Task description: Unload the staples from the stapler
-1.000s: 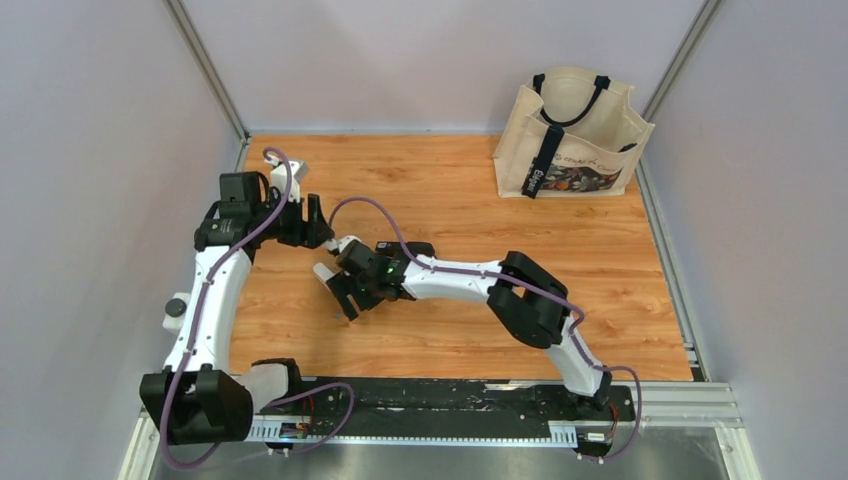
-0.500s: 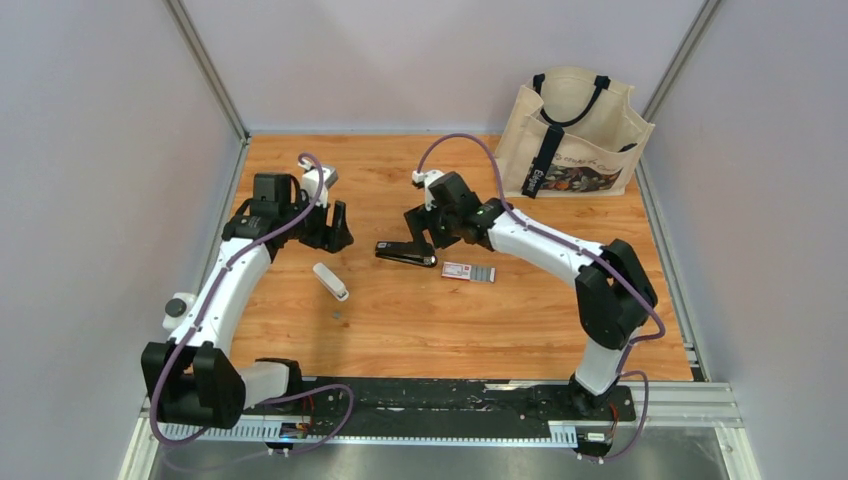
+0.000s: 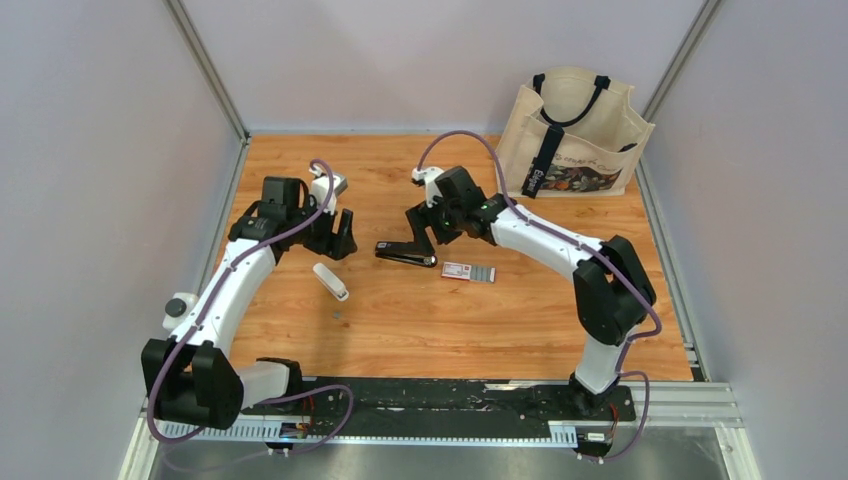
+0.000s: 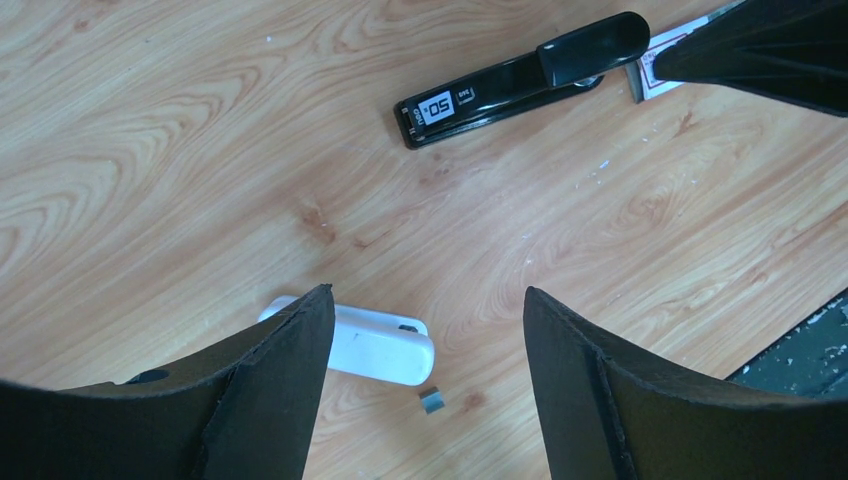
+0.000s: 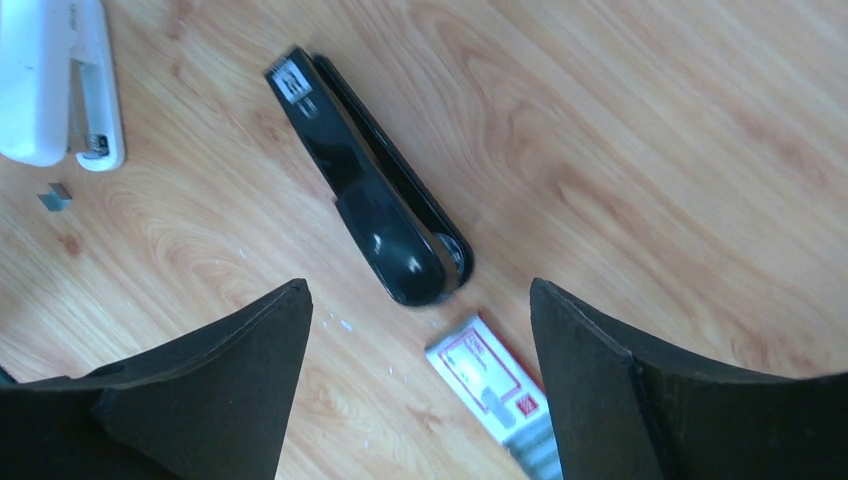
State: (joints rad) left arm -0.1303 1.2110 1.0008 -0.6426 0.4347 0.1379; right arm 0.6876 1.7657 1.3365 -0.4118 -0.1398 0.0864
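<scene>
Wooden counter (image 3: pixel 450 320), tote bag (image 3: pixel 575 135) at its far right corner. Left arm (image 3: pixel 225 290): left jaws released, empty, hovering near white stapler (image 3: pixel 331 281). Right arm (image 3: pixel 560 245): right jaws released, empty, over black stapler (image 3: pixel 405 254). Pink-and-white box (image 3: pixel 468 271) just right of black stapler. Staples (image 4: pixel 431 400): one tiny grey strip on counter, just beside white stapler's near end.

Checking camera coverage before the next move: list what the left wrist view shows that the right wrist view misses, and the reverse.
Left wrist only: a finger of the right gripper and the dark base rail. Right wrist only: the staple box's label (left catches just a corner). Both: black stapler, white stapler, one loose grey staple strip.
</scene>
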